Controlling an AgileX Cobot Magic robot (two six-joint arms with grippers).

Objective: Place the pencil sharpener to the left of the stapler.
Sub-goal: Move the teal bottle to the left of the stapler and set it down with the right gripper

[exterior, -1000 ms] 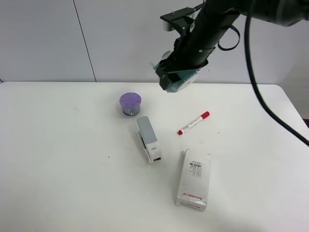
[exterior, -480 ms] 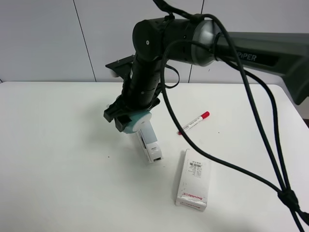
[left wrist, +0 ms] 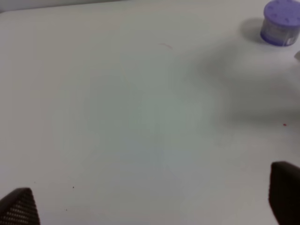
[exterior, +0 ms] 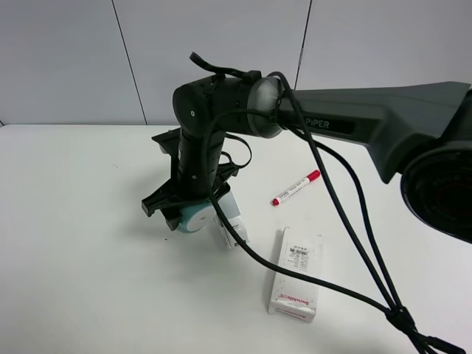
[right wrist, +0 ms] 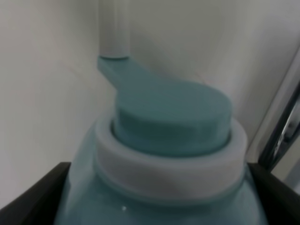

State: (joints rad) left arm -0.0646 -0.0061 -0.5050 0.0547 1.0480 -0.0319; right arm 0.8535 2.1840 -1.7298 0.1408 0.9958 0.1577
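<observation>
Now your right gripper (exterior: pixel 183 209) clamps the rounded teal plastic pencil sharpener (exterior: pixel 193 220)
It hangs just left of the long grey-blue-topped white stapler (exterior: pixel 234 230).

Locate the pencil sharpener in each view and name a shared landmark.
Exterior high: pencil sharpener held in the right claw, just left of the stapler.
Left wrist: not in it.
Right wrist: pencil sharpener close up, filling most of the picture.
Shared landmark: the white table.

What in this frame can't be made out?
Exterior high: the arm hides the far end of the stapler, and whether the sharpener touches the table.
Right wrist: the sharpener fills the blurred view, hiding the stapler.
Left wrist: the tin label is blurred.
</observation>
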